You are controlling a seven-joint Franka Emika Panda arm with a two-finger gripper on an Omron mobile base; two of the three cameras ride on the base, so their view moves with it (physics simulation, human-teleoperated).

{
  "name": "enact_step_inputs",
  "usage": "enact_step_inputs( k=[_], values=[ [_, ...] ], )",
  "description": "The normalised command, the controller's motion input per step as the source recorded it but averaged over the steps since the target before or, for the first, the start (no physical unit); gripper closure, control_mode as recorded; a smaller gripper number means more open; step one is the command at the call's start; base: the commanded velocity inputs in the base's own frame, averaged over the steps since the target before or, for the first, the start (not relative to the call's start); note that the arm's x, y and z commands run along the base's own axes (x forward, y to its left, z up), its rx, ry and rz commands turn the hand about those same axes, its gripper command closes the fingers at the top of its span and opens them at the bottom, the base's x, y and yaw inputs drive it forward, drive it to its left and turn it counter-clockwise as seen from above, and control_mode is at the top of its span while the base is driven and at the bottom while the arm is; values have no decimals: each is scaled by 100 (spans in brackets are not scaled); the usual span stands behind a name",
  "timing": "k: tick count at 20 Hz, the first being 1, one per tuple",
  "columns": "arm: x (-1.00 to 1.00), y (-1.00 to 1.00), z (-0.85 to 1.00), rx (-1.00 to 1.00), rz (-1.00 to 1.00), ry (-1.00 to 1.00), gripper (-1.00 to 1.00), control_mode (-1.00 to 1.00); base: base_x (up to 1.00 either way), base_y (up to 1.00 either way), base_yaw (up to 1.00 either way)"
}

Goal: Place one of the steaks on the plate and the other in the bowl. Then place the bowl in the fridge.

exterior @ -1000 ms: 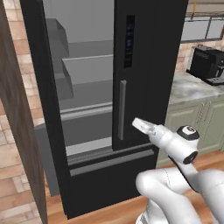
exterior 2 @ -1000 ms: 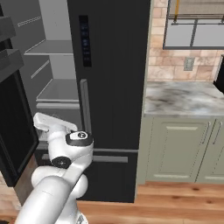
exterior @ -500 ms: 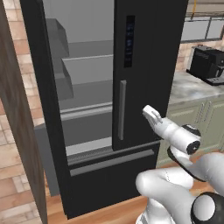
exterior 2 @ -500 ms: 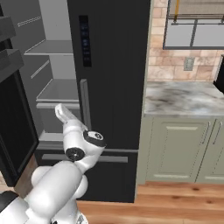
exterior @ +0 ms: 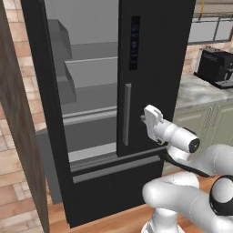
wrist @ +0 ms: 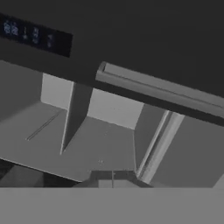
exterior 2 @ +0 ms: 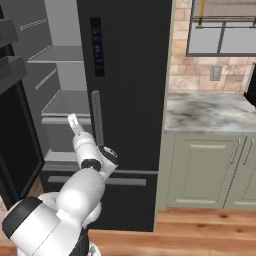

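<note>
Facing: fridge (exterior: pixel 154 68), left door open, grey shelves (exterior 2: pixel 65 102) showing, ready for bowl.
Gripper (exterior: pixel 149 119): hovering nr door handle (exterior: pixel 127 113), jaws closed, holding nothing.
Steaks/plate/bowl: can't tell where.

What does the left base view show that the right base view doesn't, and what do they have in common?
Left base view: a black coffee machine at the back of the marble counter, and a wooden panel up close along the left edge.

Right base view: pale green cabinet doors seen in full under the marble counter, a wall outlet on the brick backsplash, and the open black fridge door at far left.

Both: the tall black fridge with grey shelves, its dark display panel, its grey vertical handle, and the white arm's shut gripper near that handle.
</note>
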Motion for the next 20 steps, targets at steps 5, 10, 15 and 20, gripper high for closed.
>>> enact_step_inputs(
  k=[5,10,15,20],
  values=[
    [0,-2,100,26,51,28,100,-100,0,0,0],
    [0,0,100,25,51,38,100,-100,0,0,0],
    [0,-7,100,27,38,45,100,-100,0,0,0],
    [-4,-29,100,29,25,55,100,-100,0,0,0]
  ],
)
